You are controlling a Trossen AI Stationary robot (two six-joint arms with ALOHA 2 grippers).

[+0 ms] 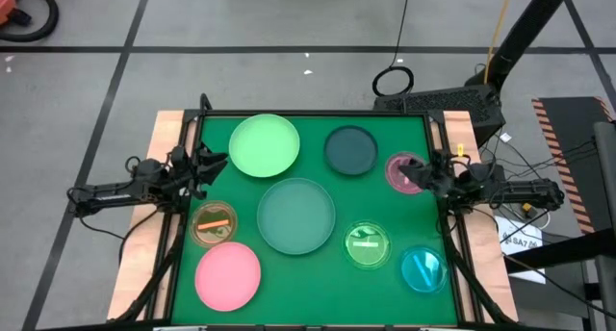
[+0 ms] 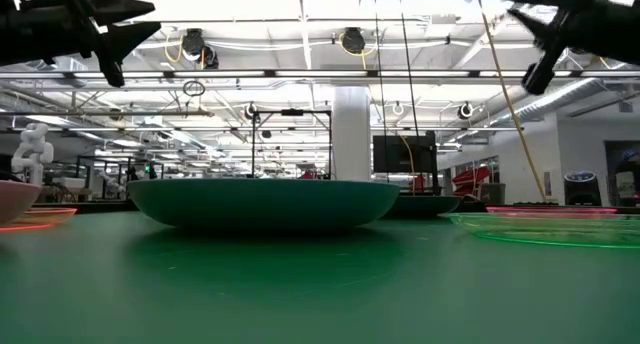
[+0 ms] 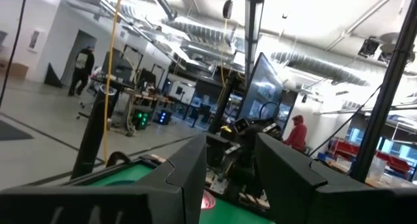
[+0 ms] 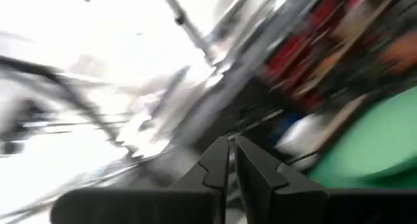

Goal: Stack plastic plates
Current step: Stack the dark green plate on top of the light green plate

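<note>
Plastic plates lie singly over the green worktop [image 1: 183, 273], none stacked yet: light green plate [image 1: 264, 145] at the far middle, dark teal plate [image 1: 350, 150] beside it, grey-teal plate [image 1: 295, 216] at centre, pink plate [image 1: 228, 276] near the front left. The small ones sit toward the edges: amber plate [image 1: 214, 222] left, green plate [image 1: 368, 245] and cyan plate [image 1: 423, 269] front right, magenta plate [image 1: 401, 170] far right.

The left claw [image 1: 214, 163] hangs raised over the left edge between the light green and amber plates, fingers parted and holding nothing. The right claw [image 1: 416, 172] hangs over the magenta plate, fingers nearly together and holding nothing.

Likely risks, as a judgement: the plates are thin and flat, so a finger may slide over a rim rather than under it. A nearly closed claw brought down on the magenta plate could push it off the worktop edge. Stacking a large plate on a small one would leave a tilted pile.

The high view alone gives the full layout and all eight colours. The low view shows what it cannot: both claws clear of the surface, and the upturned rims. The left wrist view [image 3: 225, 172] confirms the gap between its fingers; the right wrist view [image 4: 231, 162] shows its fingers almost meeting.
</note>
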